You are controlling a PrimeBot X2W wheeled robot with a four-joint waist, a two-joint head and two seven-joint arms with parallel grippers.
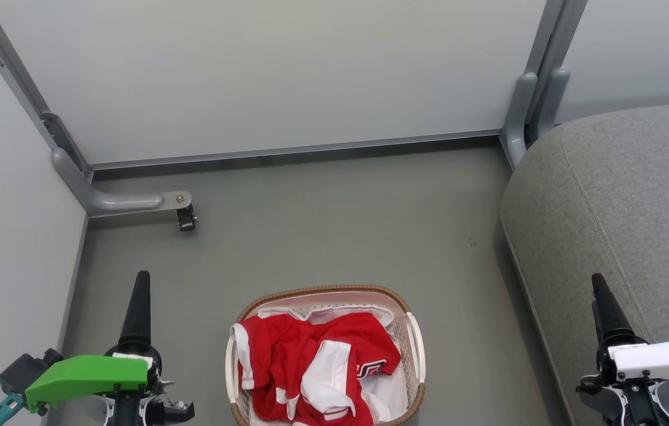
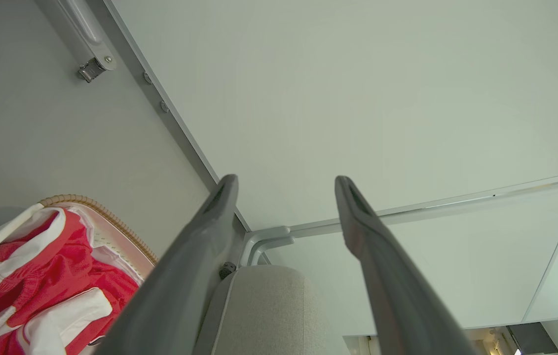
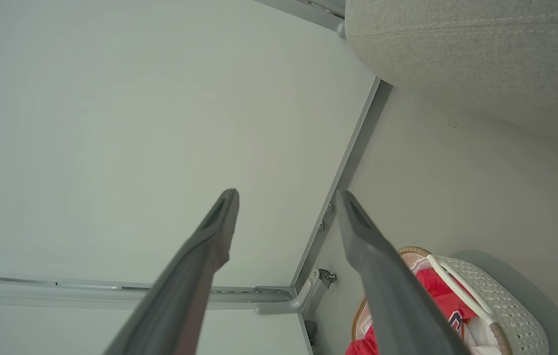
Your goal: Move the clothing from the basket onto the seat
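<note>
— Left end effector (image 2: 286,180) and right end effector (image 3: 286,193): both spread, empty. Has it started?
— Not yet, I'd say. Clothing (image 1: 310,367) lies in the basket (image 1: 322,290) between them, with the seat (image 1: 624,195) beside the right one. The next move calls for reaching down and pinching a jersey.

Head view high, looking down, wrist views low, facing wall panels (image 1: 263,77), all three sharing the basket (image 1: 322,290)

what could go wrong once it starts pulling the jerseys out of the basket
1. The clothing lies bunched over a white liner; a grab might lift the liner too.
2. The basket looks light and could tip or drag along.
3. The seat stands off to the right; a trailing jersey may fall short onto the floor.
</note>
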